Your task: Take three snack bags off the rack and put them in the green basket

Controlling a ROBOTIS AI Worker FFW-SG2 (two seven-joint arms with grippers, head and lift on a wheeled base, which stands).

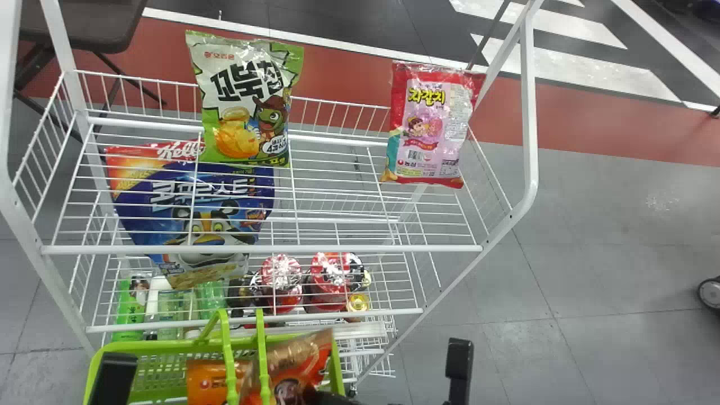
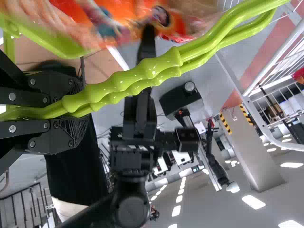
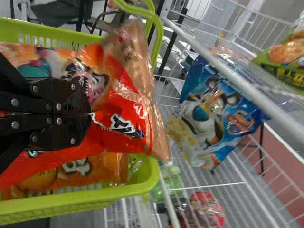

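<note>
White wire rack (image 1: 264, 249) beyond the green basket (image 1: 338, 374); on it, a boldly lettered blue bag (image 1: 149, 214), a green bag (image 1: 242, 101) with large black characters, a barcoded pink bag (image 1: 430, 129). Over the basket, the right gripper (image 1: 323, 397) pinches a white-lettered red-orange bag (image 1: 306, 363); the left gripper's (image 2: 78, 104) fingers clamp the handles (image 1: 226, 349)

The bag (image 1: 301, 360) in the black right pincer (image 1: 326, 397) is orange and red, tan-ended; the basket (image 1: 336, 365) below it is lime green. Beyond the pincer, leftward, are a blue bag (image 1: 169, 211) with a tiger face and a green-and-white packet (image 1: 242, 101); rightward, a red-and-pink packet (image 1: 430, 124).
</note>
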